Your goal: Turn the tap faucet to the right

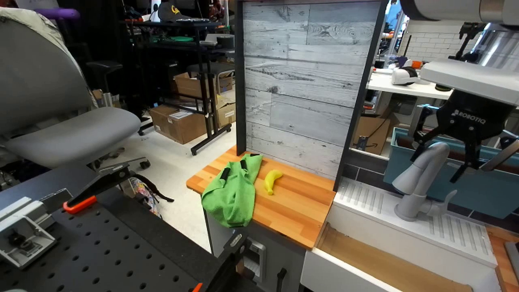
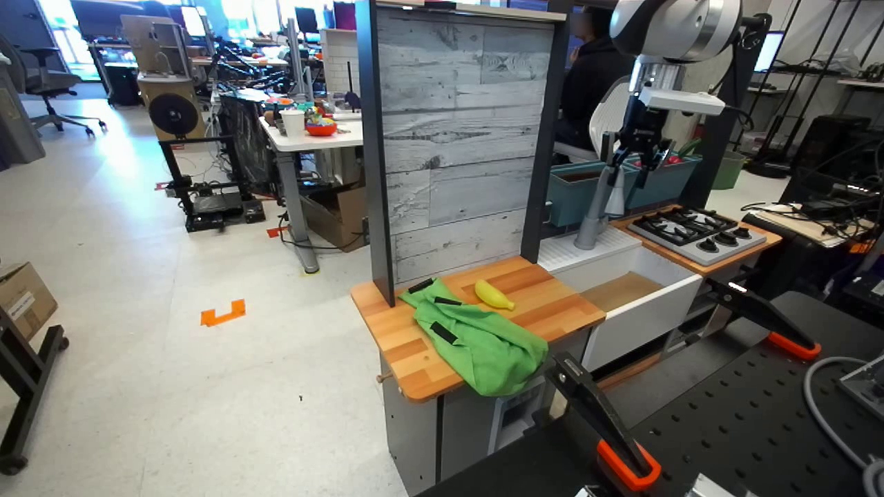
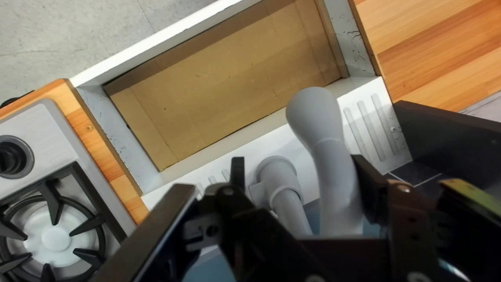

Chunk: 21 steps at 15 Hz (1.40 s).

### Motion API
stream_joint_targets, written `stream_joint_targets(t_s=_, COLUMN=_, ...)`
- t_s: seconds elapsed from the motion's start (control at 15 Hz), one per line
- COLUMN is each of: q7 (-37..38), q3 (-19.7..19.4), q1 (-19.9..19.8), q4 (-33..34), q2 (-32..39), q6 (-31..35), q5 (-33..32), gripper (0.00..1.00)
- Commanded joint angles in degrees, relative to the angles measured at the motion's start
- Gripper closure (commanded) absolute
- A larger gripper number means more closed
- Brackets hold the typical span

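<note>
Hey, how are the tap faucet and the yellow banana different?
The tap faucet is light grey; the banana is bright yellow. The faucet stands on the white sink ledge; the banana lies on the wooden counter. The faucet is larger than the banana. Both are curved.

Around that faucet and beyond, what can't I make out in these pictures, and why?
Lever: mostly hidden behind the claw in the wrist view.
Whether the claw touches the faucet: unclear; in the wrist view a dark finger meets its outline.
Whether anything lies under the green cloth: its fabric blocks both exterior views.
Stove: cut off by the wrist view's left edge.
Person: partly hidden by the panel, face blurred, in an exterior view.
</note>
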Motion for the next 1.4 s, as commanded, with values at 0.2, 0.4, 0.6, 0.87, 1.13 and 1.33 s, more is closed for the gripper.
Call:
stream_joint_targets(t_s=0.2, q7=-1.36, q3=-2.67, q1=-0.85, q4=5.89, q2=4.38, q6=1.93, q5=-3.37, gripper=0.00)
stream_joint_targets(t_s=0.4, q7=-1.55, q3=-1.24, q1=-1.25, q4=4.98, q2=4.01, q6=2.14, q5=-1.37, gripper=0.00)
stream_joint_targets(t_s=0.6, q7=-1.98, q3=0.64, q1=-1.63, q4=3.51, q2=3.22, q6=2.29, q5=0.86, gripper=0.00)
stream_joint_targets(t_s=0.87, q7=-1.96, q3=2.08, q1=-2.07, q4=3.03, q2=2.89, q6=2.13, q5=2.71, gripper=0.00)
stream_joint_targets(t_s=1.13, q7=-2.67, q3=3.75, q1=-2.31, q4=1.89, q2=2.36, q6=2.86, q5=5.27, gripper=0.00)
stream_joint_targets(t_s=1.33, q7=-3.39, q3=4.33, q1=-1.87, q4=0.80, q2=1.92, q6=3.80, q5=6.29, gripper=0.00)
